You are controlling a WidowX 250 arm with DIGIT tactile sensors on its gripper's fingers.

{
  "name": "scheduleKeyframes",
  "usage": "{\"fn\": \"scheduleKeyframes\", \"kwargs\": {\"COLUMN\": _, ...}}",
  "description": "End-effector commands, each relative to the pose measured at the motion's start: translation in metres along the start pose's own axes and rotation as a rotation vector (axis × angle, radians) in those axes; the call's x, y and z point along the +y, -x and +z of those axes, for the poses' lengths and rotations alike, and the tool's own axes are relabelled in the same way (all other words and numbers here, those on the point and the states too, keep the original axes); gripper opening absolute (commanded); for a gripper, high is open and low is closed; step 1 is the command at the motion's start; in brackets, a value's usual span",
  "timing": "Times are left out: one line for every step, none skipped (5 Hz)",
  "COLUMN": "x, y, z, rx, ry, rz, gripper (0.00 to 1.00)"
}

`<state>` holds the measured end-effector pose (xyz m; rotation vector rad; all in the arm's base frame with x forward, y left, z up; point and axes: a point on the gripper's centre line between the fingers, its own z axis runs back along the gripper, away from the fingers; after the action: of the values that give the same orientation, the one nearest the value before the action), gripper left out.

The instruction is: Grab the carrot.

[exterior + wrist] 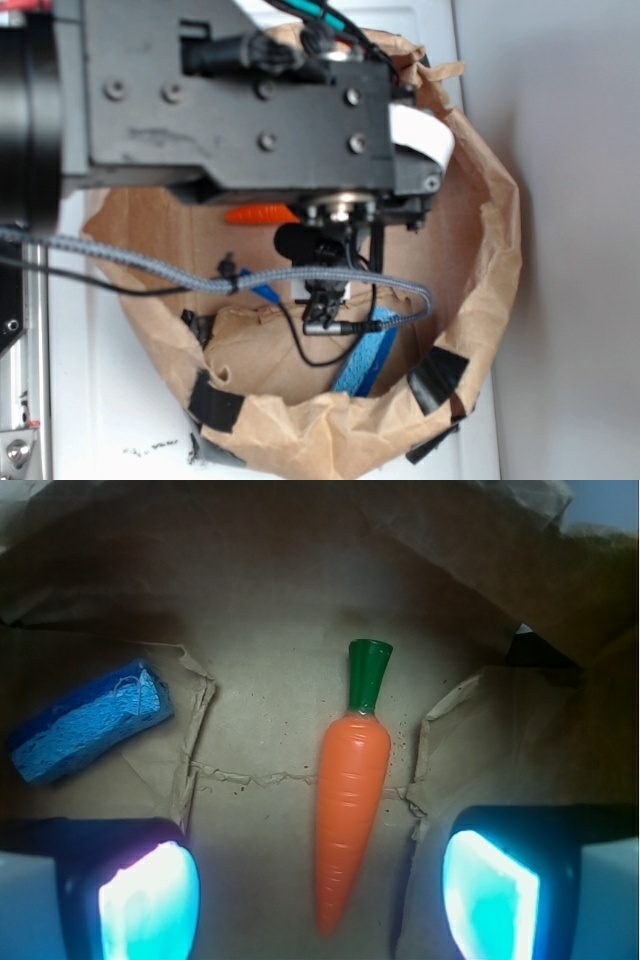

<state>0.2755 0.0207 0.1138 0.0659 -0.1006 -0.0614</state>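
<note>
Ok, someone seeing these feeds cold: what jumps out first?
In the wrist view, the glossy orange tapered toy carrot with its dark green stem lies lengthwise on the brown paper bag, centred between the open end effector's glowing fingers. The blue rectangular sponge sits apart at the left.

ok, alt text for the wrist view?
An orange carrot with a green stem lies on brown paper, stem up in the picture, tip between the open gripper and its two glowing cyan fingertips. A blue sponge lies apart at the left, inside a paper bag.
</note>
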Motion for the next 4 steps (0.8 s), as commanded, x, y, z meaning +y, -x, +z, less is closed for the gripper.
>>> {"fn": "scheduleKeyframes", "kwargs": {"x": 0.007, "y": -0.006, "z": 0.012, "rx": -0.050, "ry": -0.011, "rz": 0.017, "gripper": 1.00}}
{"fn": "scheduleKeyframes", "kwargs": {"x": 0.008, "y": 0.004, "z": -0.006, "rx": -0.024, "ry": -0.022, "rz": 0.038, "gripper": 1.00}}
{"fn": "scheduleKeyframes", "kwargs": {"x": 0.017, "y": 0.005, "z": -0.035, "rx": 0.031, "ry": -0.034, "rz": 0.070, "gripper": 1.00}}
{"fn": "scheduleKeyframes", "kwargs": {"x": 0.025, "y": -0.002, "z": -0.061, "rx": 0.087, "ry": -0.008, "rz": 0.101, "gripper": 1.00}}
